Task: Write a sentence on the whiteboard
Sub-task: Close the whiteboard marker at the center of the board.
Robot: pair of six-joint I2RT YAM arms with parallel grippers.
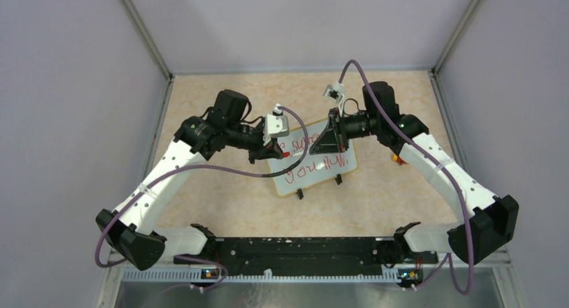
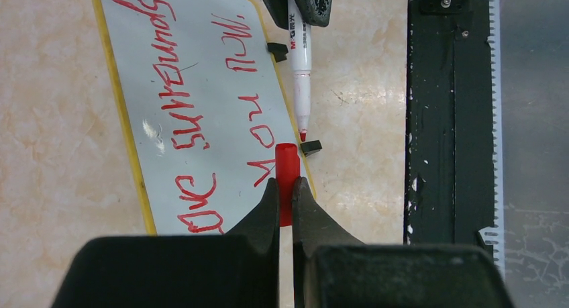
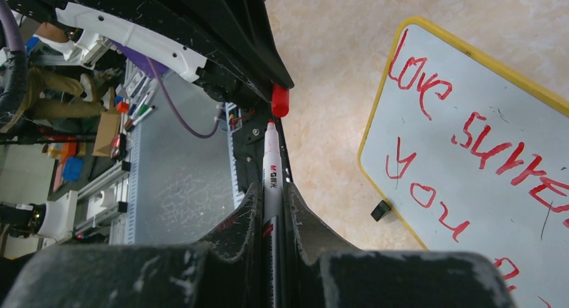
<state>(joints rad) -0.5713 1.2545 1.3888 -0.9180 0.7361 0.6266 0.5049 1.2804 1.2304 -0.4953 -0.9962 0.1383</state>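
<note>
1. Top external view: the whiteboard lies flat and askew on a beige marbled tabletop. Pale grey wall panels close in the space beyond it and to either side.
2. The sentence covers the board in red, in two lines. The first reads "Love surrounds" and the second starts "you".
3. The left gripper hangs over the whiteboard's left rim, its jaws pinched tight on a red cap.
4. The right gripper is clamped narrowly on a white marker. The marker's red tip is in the air high above the left part of the whiteboard, close to the cap but not touching it.
5. A black rail runs along the table edge, well apart from the whiteboard on its near side.
</note>
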